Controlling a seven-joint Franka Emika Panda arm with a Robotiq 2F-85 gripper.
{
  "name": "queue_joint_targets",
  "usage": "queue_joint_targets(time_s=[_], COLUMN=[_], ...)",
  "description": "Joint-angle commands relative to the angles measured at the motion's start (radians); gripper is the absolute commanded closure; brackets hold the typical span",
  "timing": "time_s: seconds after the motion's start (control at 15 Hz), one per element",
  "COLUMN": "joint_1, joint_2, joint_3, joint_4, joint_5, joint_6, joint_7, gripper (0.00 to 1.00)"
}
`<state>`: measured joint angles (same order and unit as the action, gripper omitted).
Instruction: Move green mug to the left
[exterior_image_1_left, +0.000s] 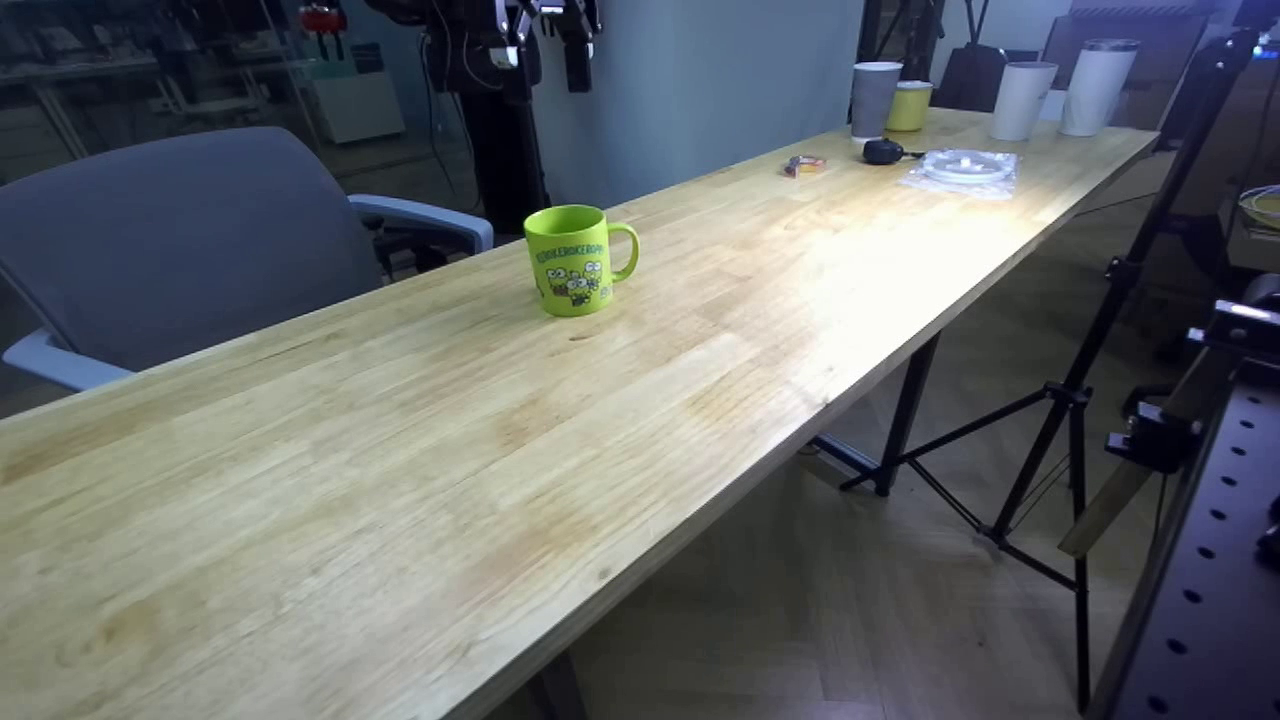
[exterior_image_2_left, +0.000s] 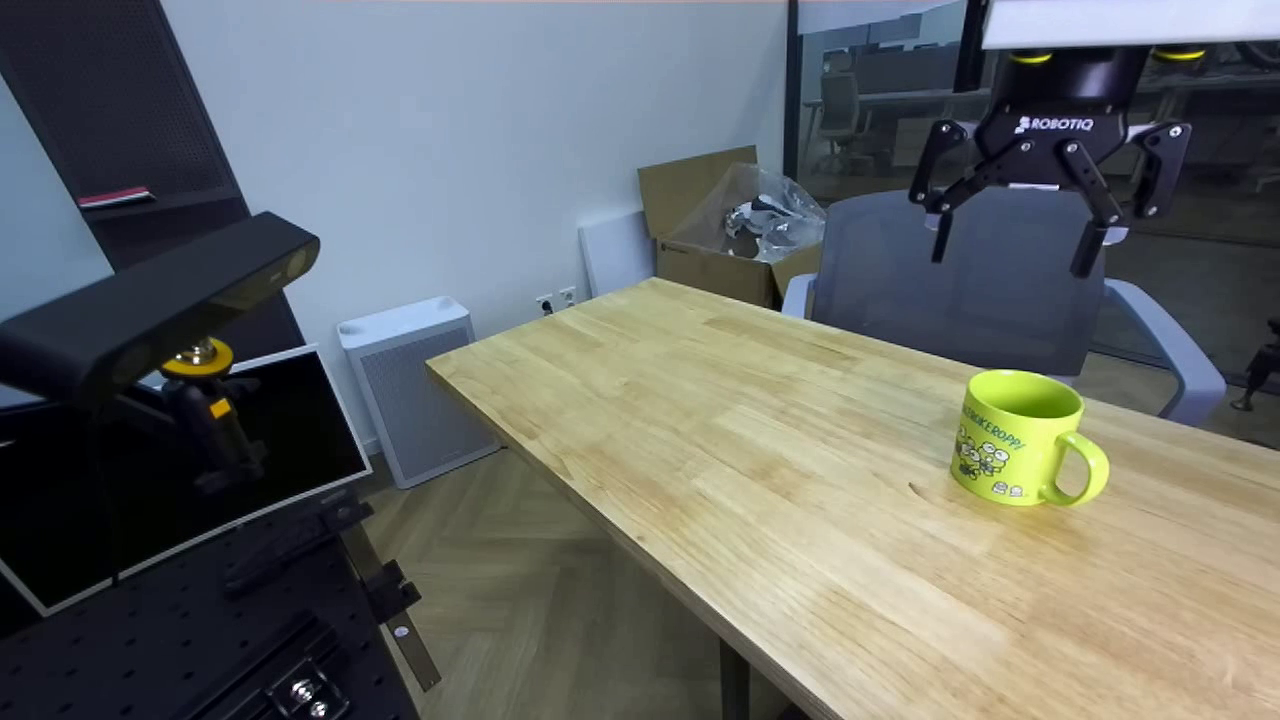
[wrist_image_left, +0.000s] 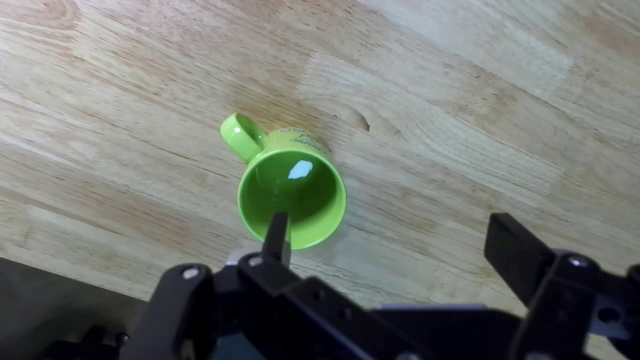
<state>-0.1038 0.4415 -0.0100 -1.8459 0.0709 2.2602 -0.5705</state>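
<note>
The green mug (exterior_image_1_left: 565, 262) stands upright on the wooden table, close to the edge by the chair. It also shows in an exterior view (exterior_image_2_left: 1005, 445) with its handle on the right. In the wrist view the mug (wrist_image_left: 305, 225) is seen from above, its handle toward the upper left. My gripper (exterior_image_2_left: 1013, 250) is open and empty, well above the mug and pointing down. In the wrist view the gripper (wrist_image_left: 390, 222) has its fingers wide apart; the left finger overlaps the mug's near rim in the picture, and the right one is over bare wood.
A grey chair (exterior_image_1_left: 200, 240) stands against the table (exterior_image_1_left: 400, 480). At the table's far end are a grey cup (exterior_image_1_left: 875, 100), a yellowish cup (exterior_image_1_left: 908, 108), white cups (exterior_image_1_left: 1025, 100), a black object (exterior_image_1_left: 882, 152) and a bagged white disc (exterior_image_1_left: 965, 168). A tripod (exterior_image_1_left: 1065, 395) stands beside the table.
</note>
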Motion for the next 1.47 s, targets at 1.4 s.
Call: queue_joint_targets(time_s=[1.4], joint_1=[-0.004], joint_2=[0.171], joint_3=[0.033], joint_4=[-0.001], joint_5=[-0.109], joint_6=[0.157], joint_7=[0.043], gripper=[0.0])
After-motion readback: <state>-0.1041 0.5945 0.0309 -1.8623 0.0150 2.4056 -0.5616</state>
